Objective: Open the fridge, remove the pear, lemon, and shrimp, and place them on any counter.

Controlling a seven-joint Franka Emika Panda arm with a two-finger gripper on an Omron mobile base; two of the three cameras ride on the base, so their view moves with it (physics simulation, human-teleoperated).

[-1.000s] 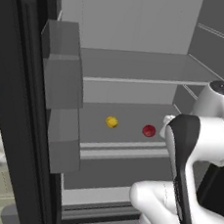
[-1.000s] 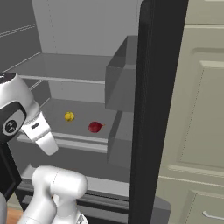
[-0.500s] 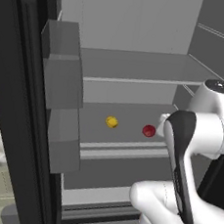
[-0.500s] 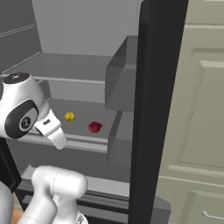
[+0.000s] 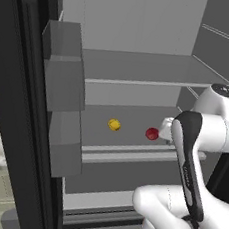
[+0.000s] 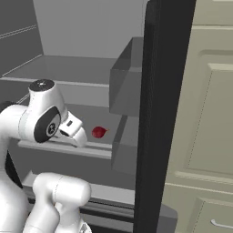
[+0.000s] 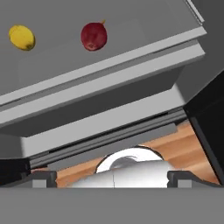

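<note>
Grey, matte and flat-sided, the inside of the fridge (image 5: 147,19) stands open, its black door (image 6: 161,113) glossy and tall at the right. On the lower shelf (image 5: 127,153), a smooth slab with a pale front lip, lie two small round fruits. The lemon (image 5: 114,125) is bright yellow and slightly oval; the pear (image 5: 152,134) is dark red, shiny, with a tiny stem. They sit near each other but apart. The gripper (image 7: 111,177) has its two dark tips spread wide, holding nothing. In the hand view both fruits lie well beyond it, past the shelf edge, the pear (image 7: 93,36) nearer its line than the lemon (image 7: 22,37). Boxy grey door bins (image 5: 63,95) hang at the left.
</note>
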